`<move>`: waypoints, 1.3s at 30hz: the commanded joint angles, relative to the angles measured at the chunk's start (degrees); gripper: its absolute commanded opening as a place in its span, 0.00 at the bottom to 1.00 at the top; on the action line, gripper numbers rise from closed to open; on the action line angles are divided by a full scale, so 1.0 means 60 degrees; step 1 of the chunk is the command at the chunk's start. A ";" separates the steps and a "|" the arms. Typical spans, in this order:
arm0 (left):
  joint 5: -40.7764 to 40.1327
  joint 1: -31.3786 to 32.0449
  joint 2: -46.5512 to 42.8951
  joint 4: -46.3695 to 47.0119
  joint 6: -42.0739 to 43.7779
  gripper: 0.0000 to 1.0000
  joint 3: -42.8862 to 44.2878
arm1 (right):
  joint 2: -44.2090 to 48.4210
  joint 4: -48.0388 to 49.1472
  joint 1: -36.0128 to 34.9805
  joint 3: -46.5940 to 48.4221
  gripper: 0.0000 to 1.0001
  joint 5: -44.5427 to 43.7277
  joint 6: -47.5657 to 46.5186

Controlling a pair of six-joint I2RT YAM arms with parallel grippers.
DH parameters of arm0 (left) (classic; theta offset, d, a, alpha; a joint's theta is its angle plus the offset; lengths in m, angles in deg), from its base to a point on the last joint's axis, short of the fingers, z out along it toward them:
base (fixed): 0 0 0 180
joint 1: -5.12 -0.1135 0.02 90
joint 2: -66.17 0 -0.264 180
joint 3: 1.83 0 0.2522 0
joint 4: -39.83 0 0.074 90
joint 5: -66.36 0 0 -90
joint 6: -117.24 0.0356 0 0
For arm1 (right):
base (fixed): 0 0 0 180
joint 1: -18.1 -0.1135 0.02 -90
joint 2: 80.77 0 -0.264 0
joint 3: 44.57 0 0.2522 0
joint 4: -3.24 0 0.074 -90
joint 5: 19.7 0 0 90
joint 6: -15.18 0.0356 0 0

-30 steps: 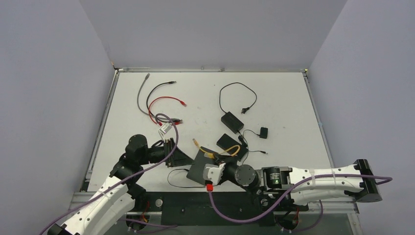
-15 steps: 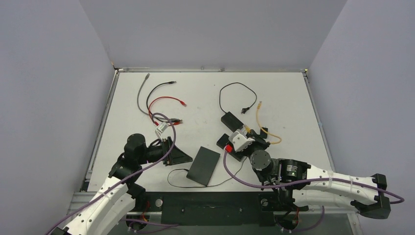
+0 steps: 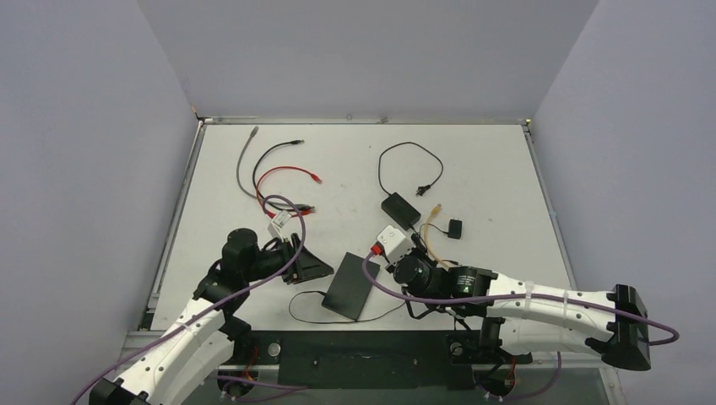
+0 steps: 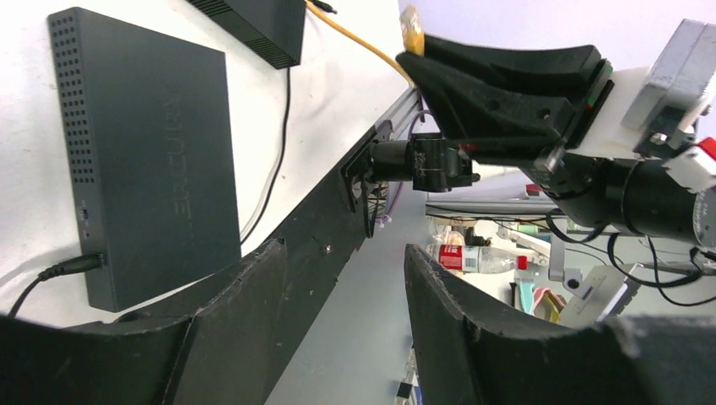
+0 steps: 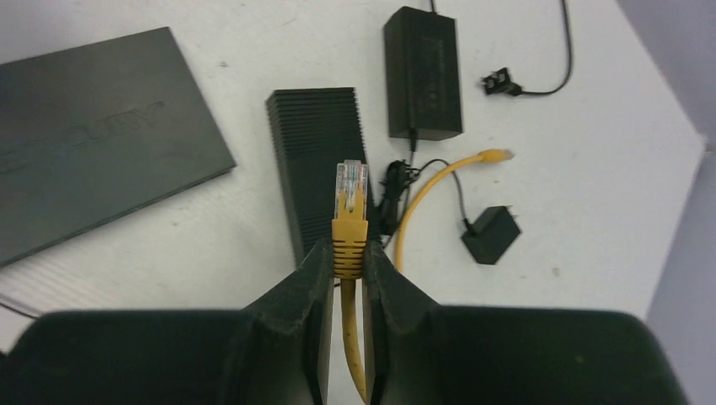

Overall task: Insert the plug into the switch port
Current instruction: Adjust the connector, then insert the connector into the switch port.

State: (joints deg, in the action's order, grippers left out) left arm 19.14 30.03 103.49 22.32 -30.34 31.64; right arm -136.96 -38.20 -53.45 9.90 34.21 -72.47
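- The right gripper (image 5: 346,253) is closed on the yellow plug (image 5: 351,190), pinching its boot so the clear tip sticks out past the fingers; the yellow cable (image 5: 431,181) loops away to the right
- The left gripper (image 4: 342,329) stands partly open with nothing in it, near the switch (image 4: 143,152), the flat dark box lying towards the front of the table (image 3: 473,169)
- The plug looks well apart from the switch, so the step in hand is the approach: level the tip with the port, square it to that face, then push straight without twisting
- The free gripper could brace the switch so it does not slide
- No view shows the port row; only the top, a vented side and the end with a thin black cord show
- A ribbed black box (image 5: 317,160) lies under the plug; its role is unclear
- Which way the plug's clip faces is hard to make out
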 commanded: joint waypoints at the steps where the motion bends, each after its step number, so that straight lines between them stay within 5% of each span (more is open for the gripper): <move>1: -0.0443 -0.0076 0.0258 -0.0011 0.0348 0.51 0.0049 | -0.0601 0.0107 0.0073 0.0622 0.00 0.1273 0.2211; 13: -0.1069 -0.0108 0.1263 0.0243 0.0691 0.50 0.0019 | -0.1611 0.0250 0.0047 0.0087 0.00 0.2403 0.4652; 22: -0.2882 -0.0115 0.1529 -0.1079 0.1553 0.50 0.0369 | -0.2012 0.0733 -0.0174 -0.0844 0.00 0.2847 0.6132; 39: -0.3868 -0.0152 0.2936 -0.0301 0.2000 0.49 0.0396 | -0.3747 0.2585 -0.1054 -0.1018 0.00 0.2730 0.5897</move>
State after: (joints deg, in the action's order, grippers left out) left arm -3.24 29.44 119.36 16.72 -20.18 31.57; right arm -158.62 -27.84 -59.18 3.85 51.28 -36.63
